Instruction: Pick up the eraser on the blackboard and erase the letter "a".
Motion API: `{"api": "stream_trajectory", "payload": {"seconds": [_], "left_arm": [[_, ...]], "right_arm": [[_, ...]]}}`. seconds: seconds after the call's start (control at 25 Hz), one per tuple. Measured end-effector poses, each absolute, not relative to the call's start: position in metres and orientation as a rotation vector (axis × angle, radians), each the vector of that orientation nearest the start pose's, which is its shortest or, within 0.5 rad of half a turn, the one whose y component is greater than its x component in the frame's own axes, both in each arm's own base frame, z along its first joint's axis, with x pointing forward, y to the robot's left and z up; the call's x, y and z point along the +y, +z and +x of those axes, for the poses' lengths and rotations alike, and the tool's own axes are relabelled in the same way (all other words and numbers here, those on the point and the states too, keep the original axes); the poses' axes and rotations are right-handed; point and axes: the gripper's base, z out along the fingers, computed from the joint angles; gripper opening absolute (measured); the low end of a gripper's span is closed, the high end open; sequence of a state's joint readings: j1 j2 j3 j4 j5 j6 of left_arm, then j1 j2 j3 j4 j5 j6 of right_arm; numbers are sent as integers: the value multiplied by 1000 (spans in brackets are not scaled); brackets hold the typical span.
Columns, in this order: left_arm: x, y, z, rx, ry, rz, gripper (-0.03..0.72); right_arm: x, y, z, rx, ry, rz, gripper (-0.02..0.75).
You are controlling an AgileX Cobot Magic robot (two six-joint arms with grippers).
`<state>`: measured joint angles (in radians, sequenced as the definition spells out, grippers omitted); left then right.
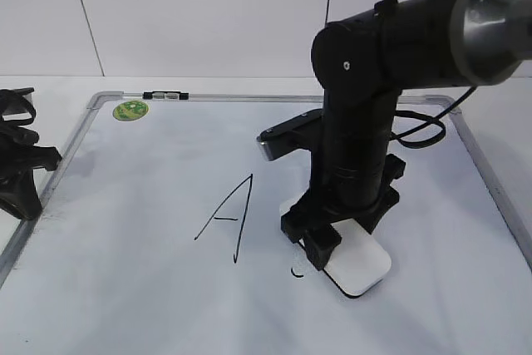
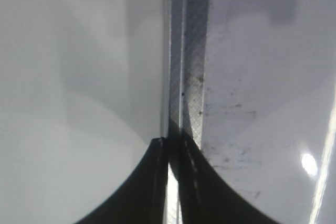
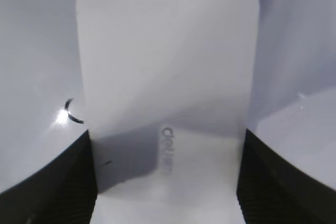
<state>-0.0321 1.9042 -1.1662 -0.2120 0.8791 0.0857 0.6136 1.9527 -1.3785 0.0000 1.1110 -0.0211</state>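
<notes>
The white eraser (image 1: 359,264) lies flat on the blackboard (image 1: 150,288), a white board with a grey frame. My right gripper (image 1: 332,234) is shut on the eraser, its two black fingers against the long sides (image 3: 167,171). Grey lettering shows on the eraser's top (image 3: 167,150). Of the letter "a" only a short curved black stroke (image 1: 296,273) shows beside the eraser, also in the right wrist view (image 3: 72,113); the rest is hidden or gone. My left gripper (image 2: 173,145) is shut and empty over the board's left frame (image 2: 191,77).
A large capital "A" (image 1: 229,215) is drawn left of the eraser. A round green sticker (image 1: 130,110) sits at the board's far left corner. The left arm (image 1: 21,164) rests at the board's left edge.
</notes>
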Motion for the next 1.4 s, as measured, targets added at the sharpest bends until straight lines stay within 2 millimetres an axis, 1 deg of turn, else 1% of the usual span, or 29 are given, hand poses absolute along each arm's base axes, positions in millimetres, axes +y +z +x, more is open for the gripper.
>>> {"api": "stream_trajectory", "payload": {"seconds": [0.08, 0.2, 0.76, 1.2, 1.4], "left_arm": [[-26, 153, 346, 3086, -255, -22, 34], [-26, 153, 346, 3086, -255, -22, 34], [-26, 153, 346, 3086, -255, -22, 35], [-26, 153, 346, 3086, -255, -22, 38], [-26, 153, 346, 3086, -255, -22, 38]], "right_arm": [[214, 176, 303, 3031, -16, -1002, 559], [214, 175, 303, 3041, -9, -1012, 559], [216, 175, 302, 3056, 56, -1042, 559], [240, 174, 282, 3032, 62, -1173, 559], [247, 175, 275, 3033, 70, -1209, 559]]}}
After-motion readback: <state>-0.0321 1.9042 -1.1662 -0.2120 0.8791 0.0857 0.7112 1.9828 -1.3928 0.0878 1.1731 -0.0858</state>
